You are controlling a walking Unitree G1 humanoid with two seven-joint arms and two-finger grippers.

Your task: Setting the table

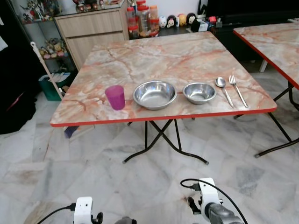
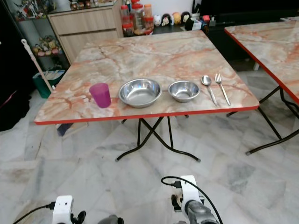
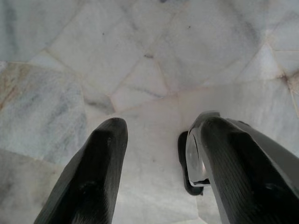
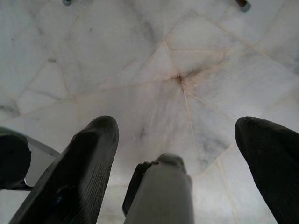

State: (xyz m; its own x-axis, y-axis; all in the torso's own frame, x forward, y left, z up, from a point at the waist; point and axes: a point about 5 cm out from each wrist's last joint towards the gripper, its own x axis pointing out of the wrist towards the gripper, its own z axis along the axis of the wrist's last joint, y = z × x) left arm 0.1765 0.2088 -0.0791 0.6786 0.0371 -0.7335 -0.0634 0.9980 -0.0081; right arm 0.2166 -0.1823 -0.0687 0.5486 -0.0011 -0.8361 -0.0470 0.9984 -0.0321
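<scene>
A marble-patterned folding table [image 1: 159,56] with a red edge stands ahead of me. Along its near edge, from left to right, sit a purple cup [image 1: 115,97], a large steel bowl [image 1: 155,94], a smaller steel bowl [image 1: 199,92], a spoon [image 1: 223,88] and a fork [image 1: 238,89]. Both arms hang low, far short of the table. My left gripper [image 3: 159,140] is open over the marble floor, nothing between its fingers. My right gripper [image 4: 182,135] is open too, also above bare floor.
A second marble table [image 1: 273,42] stands to the right. A wooden cabinet [image 1: 91,32] with jars [image 1: 142,18] and a low dark shelf line the far wall. A broom [image 1: 46,70] and a green bin [image 1: 49,86] sit left of the table. Pale marble floor [image 1: 140,186] lies between me and the table.
</scene>
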